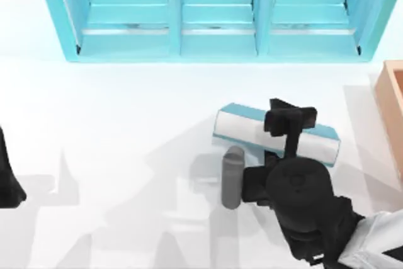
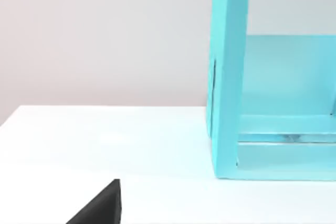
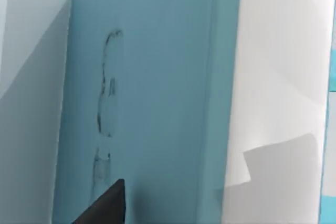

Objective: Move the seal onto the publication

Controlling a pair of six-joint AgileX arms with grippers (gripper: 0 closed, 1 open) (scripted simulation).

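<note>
The right arm (image 1: 308, 200) of the AgileX pair is the nearest item in the top view, a black bulk reaching in from the table's lower right corner. The right gripper (image 1: 289, 120) stands directly over the publication (image 1: 249, 129), masking the middle of it. Whether this gripper is clenched, released or grasping anything cannot be told. The publication stands on its edge on the white table (image 1: 126, 124), slightly askew, with its teal cover and white page edges visible on both sides of the gripper. In the right wrist view, the teal cover (image 3: 157, 103) appears close beneath the camera and bears a faint dark mark. A dark tip of the gripper shows at the frame edge. The right arm's grey wrist camera is just beside the publication on its near left side; it cannot be determined whether the two touch. The light-blue shelf unit (image 1: 214, 36) stands well beyond the publication at the table's far edge, and its end panel (image 2: 228, 77) shows in the left wrist view. A wooden box (image 1: 391, 108) sits to the right of the publication, apart from it. The left arm (image 1: 7, 177) is parked far to the publication's left, at the table edge; the state of its gripper cannot be told.
</note>
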